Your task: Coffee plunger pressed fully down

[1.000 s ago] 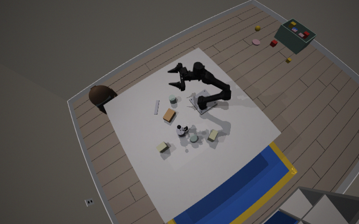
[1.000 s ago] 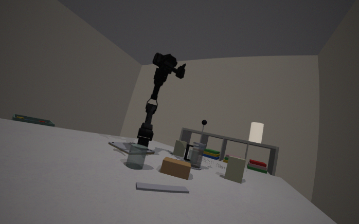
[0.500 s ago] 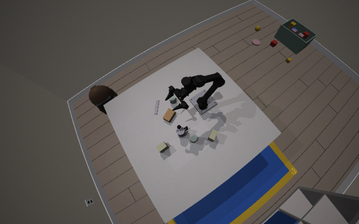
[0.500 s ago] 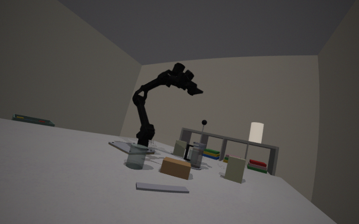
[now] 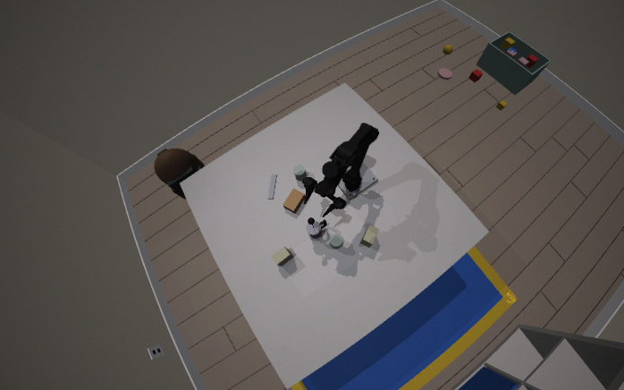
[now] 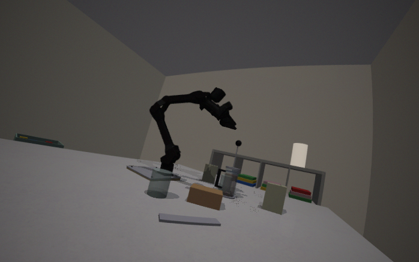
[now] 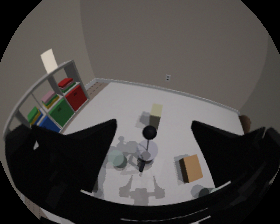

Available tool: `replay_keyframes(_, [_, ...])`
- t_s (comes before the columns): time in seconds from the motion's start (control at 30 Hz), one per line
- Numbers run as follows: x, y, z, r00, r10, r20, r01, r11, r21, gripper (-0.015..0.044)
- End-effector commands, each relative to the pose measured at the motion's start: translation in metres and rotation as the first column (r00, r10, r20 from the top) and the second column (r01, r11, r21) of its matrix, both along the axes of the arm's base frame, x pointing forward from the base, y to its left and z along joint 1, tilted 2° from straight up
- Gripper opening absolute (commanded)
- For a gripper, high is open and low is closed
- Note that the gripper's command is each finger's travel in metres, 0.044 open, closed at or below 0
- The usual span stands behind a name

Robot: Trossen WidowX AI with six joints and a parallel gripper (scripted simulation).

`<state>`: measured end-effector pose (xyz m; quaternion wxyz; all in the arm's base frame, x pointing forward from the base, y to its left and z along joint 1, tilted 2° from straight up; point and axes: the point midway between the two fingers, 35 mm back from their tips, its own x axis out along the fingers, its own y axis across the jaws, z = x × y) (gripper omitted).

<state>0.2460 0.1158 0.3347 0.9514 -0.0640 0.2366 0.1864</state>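
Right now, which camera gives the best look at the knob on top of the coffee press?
The exterior view: the knob stands out in profile on its raised rod, with the open gripper above it and apart. The wrist view shows the knob between the fingers, from above. In the top view it is a tiny dark dot.

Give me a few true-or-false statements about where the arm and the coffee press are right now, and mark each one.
1. The jaws of the gripper are wide apart and hold nothing. True.
2. The plunger knob is already pushed all the way down. False: its rod still stands tall above the coffee press.
3. The gripper hangs above the knob without touching it. True.
4. The coffee press lies on its side. False: it stands upright.
5. A brown box sits near the press. True.
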Motion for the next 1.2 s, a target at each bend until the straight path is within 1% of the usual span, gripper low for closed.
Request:
replay_keyframes(0.0, [0.0,0.001,-0.03,1.0,0.001,-0.016,-0.001,1.0,-0.011,0.044])
replay_keyframes(0.07, [0.001,0.0,-0.047,1.0,-0.001,-0.015,0.0,1.0,-0.011,0.044])
replay_keyframes(0.13, [0.001,-0.001,-0.054,1.0,-0.001,-0.015,0.001,1.0,-0.011,0.044])
replay_keyframes(1.17, [0.033,0.013,-0.072,1.0,0.003,-0.013,-0.003,1.0,-0.01,0.044])
